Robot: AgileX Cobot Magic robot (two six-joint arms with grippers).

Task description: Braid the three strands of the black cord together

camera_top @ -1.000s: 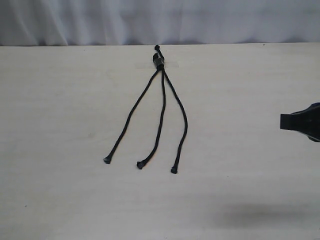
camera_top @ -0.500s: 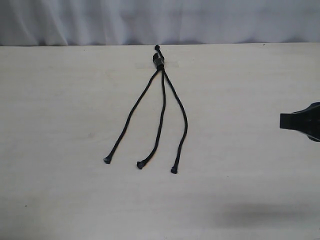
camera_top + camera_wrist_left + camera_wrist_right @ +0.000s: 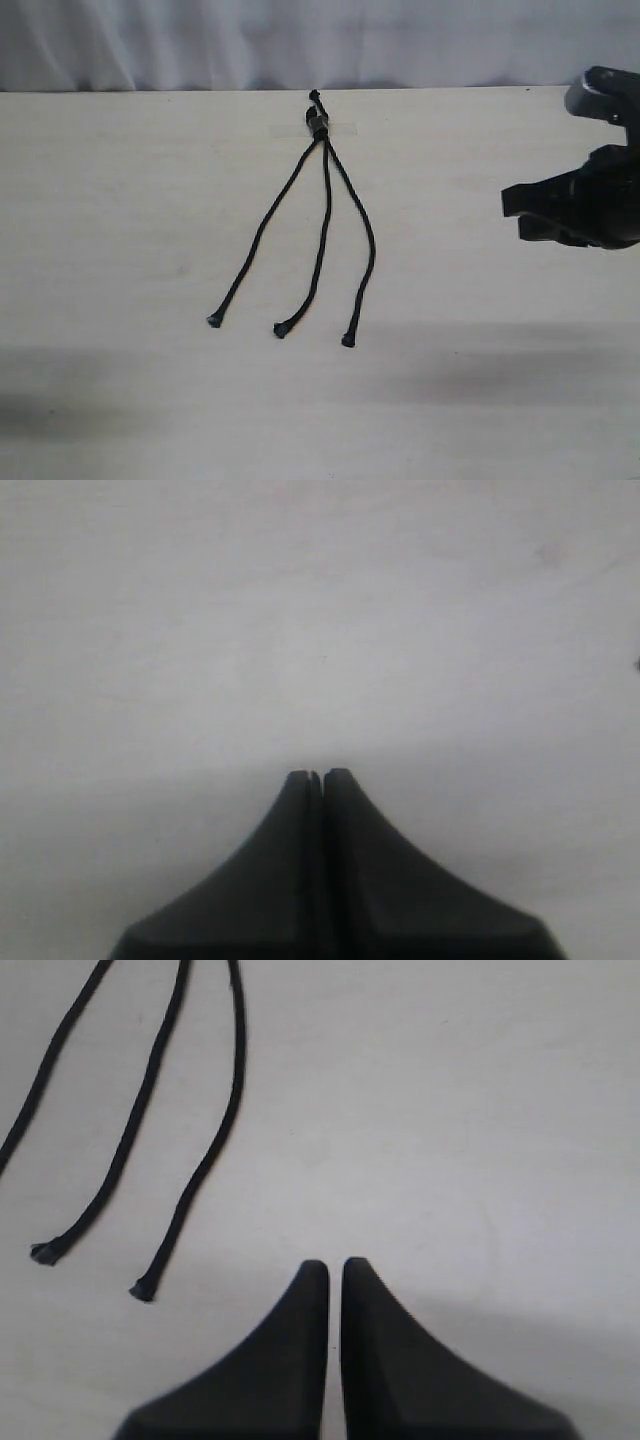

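Note:
The black cord lies flat on the pale table, its knotted head (image 3: 318, 122) at the far side. Its three strands fan toward the near side, unbraided: the left strand (image 3: 262, 232), the middle strand (image 3: 322, 225) and the right strand (image 3: 366, 240), each ending in a small knobby tip. My right gripper (image 3: 512, 212) hovers well to the right of the strands, touching none. In the right wrist view the right gripper (image 3: 335, 1265) shows only a hairline slit and holds nothing; the right strand (image 3: 225, 1110) lies to the left of it. My left gripper (image 3: 317, 775) is shut over bare table.
A strip of clear tape (image 3: 340, 128) crosses the cord's head. A white curtain (image 3: 300, 40) hangs behind the table's far edge. A soft shadow (image 3: 40, 410) lies on the near left of the wooden tabletop (image 3: 120, 200).
The right gripper has come in from the right edge, leftward toward the cord and further into view. A shadow has appeared at the near left. The cord has not moved.

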